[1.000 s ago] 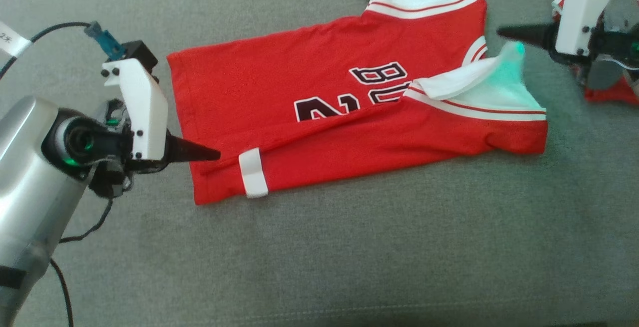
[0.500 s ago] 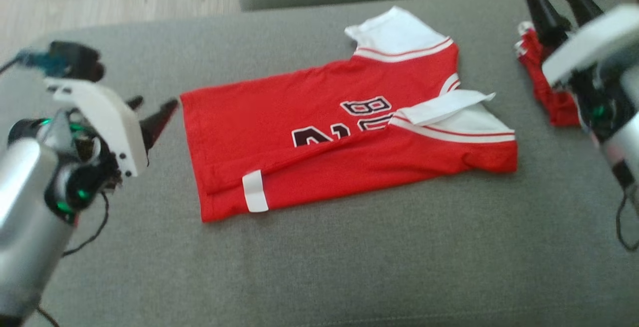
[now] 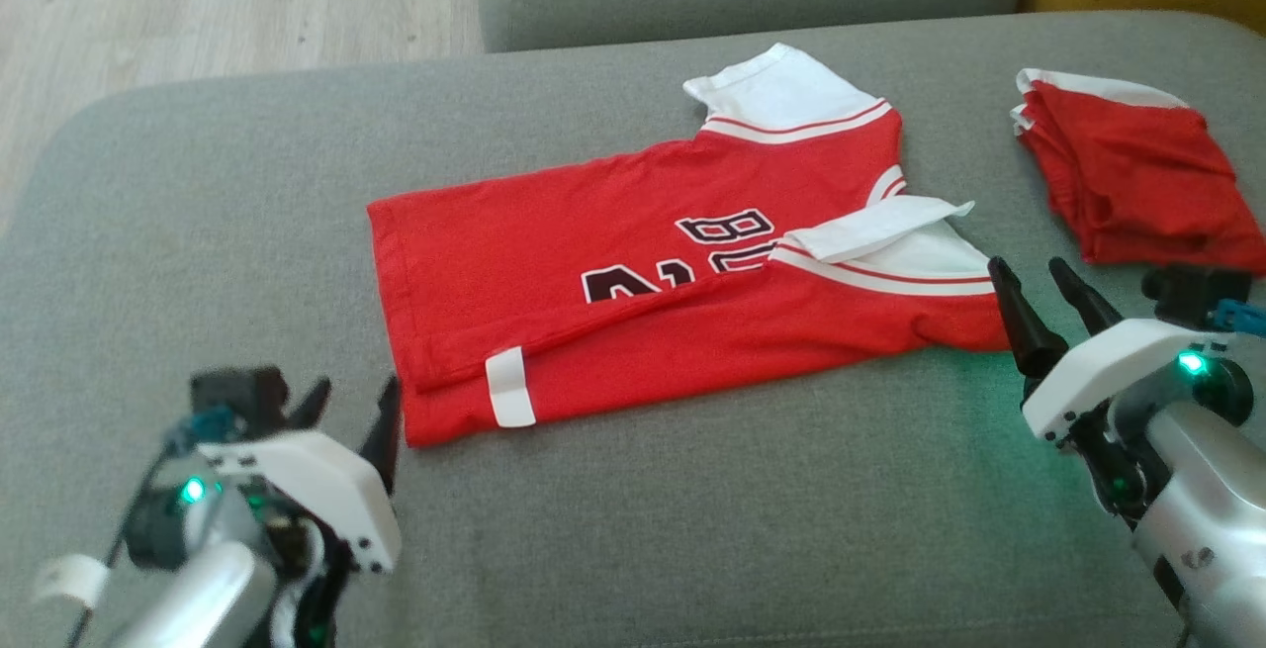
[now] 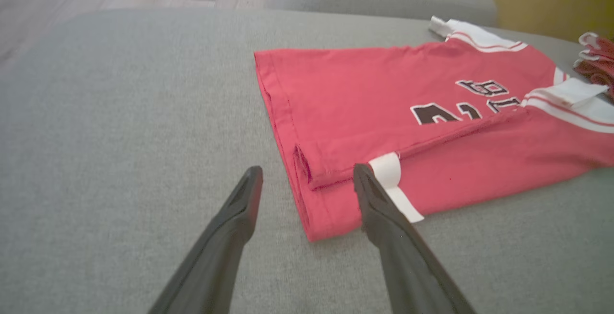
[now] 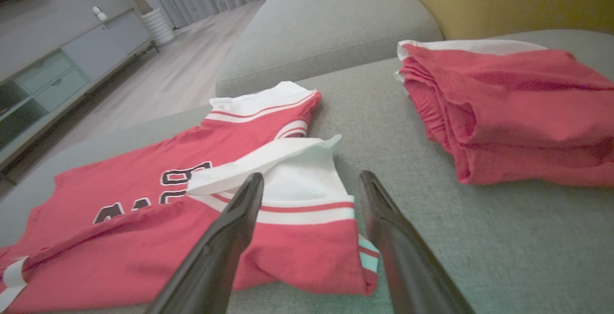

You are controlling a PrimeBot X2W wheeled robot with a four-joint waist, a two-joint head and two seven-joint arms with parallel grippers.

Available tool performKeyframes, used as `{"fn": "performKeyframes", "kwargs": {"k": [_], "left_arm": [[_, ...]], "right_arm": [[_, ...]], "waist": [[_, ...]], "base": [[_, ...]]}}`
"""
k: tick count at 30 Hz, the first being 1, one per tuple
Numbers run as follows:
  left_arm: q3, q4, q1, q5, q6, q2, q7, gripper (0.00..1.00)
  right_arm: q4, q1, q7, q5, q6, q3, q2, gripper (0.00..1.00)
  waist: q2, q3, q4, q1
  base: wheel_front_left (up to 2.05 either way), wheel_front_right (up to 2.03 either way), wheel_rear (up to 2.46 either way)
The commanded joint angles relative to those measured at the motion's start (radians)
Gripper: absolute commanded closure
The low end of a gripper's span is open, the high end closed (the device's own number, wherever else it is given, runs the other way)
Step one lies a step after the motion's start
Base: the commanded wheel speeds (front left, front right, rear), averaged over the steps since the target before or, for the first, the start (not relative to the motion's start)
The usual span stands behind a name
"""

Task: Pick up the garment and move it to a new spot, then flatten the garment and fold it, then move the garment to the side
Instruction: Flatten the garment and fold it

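Left gripper (image 3: 356,396) and right gripper (image 3: 1027,272) were seen wide open and empty beside the near corners of the half-folded garment (image 3: 593,232) on the sofa (image 3: 692,529); both corners were judged best pinched evenly (no bunching).

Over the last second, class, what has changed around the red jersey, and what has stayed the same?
Both grippers drew back toward the robot: the left gripper from the hem of the red jersey, the right gripper from near the folded red garment. Both are open, empty. The head camera tilted up too. The jersey, half folded, and the folded red garment beside it stayed put.
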Motion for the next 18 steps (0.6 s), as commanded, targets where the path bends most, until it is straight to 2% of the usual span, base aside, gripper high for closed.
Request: {"fn": "performKeyframes", "kwargs": {"k": [1, 5, 9, 11, 18], "left_arm": [[0.042, -0.027, -0.05, 0.003, 0.014, 0.018, -0.01, 0.0], [0.007, 0.017, -0.036, 0.002, 0.024, -0.02, 0.008, 0.0], [-0.024, 0.076, -0.059, 0.0, 0.012, -0.07, 0.021, 0.0], [-0.036, 0.108, -0.074, -0.003, 0.006, -0.098, 0.023, 0.0], [-0.044, 0.199, -0.137, -0.004, -0.014, -0.14, 0.022, 0.0]], "right_arm": [[-0.011, -0.024, 0.008, -0.023, -0.001, -0.011, -0.006, 0.0], [0.039, -0.021, 0.056, -0.057, -0.001, -0.041, 0.016, 0.0], [0.09, -0.027, 0.104, -0.082, -0.001, -0.076, 0.036, 0.0], [0.098, -0.027, 0.129, -0.089, -0.001, -0.085, 0.047, 0.0], [0.098, -0.027, 0.197, -0.118, -0.001, -0.105, 0.072, 0.0]], "waist": [[0.0, 0.01, 0.003, 0.0001], [0.0, 0.028, 0.012, 0.0001], [0.0, 0.042, 0.023, 0.0001], [0.0, 0.051, 0.027, 0.0001], [0.0, 0.082, 0.028, 0.0001]], "base": [[0.0, 0.0, 0.0], [0.0, 0.0, 0.0], [0.0, 0.0, 0.0], [0.0, 0.0, 0.0], [0.0, 0.0, 0.0]]}}
